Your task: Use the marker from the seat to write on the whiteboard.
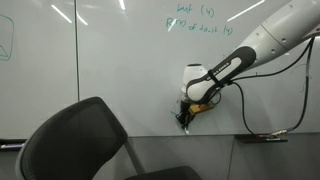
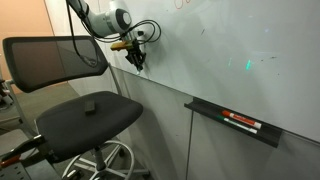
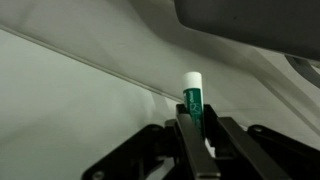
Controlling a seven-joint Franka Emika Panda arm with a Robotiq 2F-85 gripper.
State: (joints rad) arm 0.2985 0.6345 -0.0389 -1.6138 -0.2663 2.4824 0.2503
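My gripper (image 3: 192, 125) is shut on the marker (image 3: 192, 98), a slim green pen with a white end that sticks out between the fingers downward. In both exterior views the gripper (image 1: 184, 116) (image 2: 137, 57) is at the lower part of the whiteboard (image 1: 120, 70) (image 2: 230, 50), close to its bottom edge. Teal-green handwriting (image 1: 197, 22) sits high on the board. The black seat (image 1: 75, 145) (image 2: 85, 115) stands in front of the board, below and beside the gripper.
A black tray (image 2: 235, 122) on the wall under the board holds a red-and-white marker and a white one with a green end. A black cable (image 1: 262, 132) hangs from the arm along the board's bottom edge. A small dark object (image 2: 90, 106) lies on the chair's cushion.
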